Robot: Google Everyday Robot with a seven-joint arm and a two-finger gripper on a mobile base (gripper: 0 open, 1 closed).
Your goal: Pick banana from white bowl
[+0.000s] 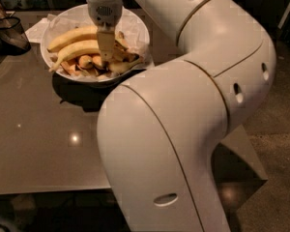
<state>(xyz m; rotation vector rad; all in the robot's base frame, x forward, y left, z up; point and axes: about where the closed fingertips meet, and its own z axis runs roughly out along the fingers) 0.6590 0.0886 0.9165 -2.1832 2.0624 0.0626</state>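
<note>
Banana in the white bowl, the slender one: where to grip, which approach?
Grip the banana mid-length, from straight above, closing across its narrow width: it lies flat atop smaller bananas in the white bowl. The gripper sits low over its thick end, so probably shift toward the stem.

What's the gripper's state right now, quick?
Gripper: down in the wide white paper-lined bowl, beside the long slender yellow banana; open or closed cannot be told.

The table (38,153) is smooth and glossy. Crinkled matt paper (36,28) lines the white bowl (58,21) near its far edge. The matt beige pincer (105,50) hangs in it.
</note>
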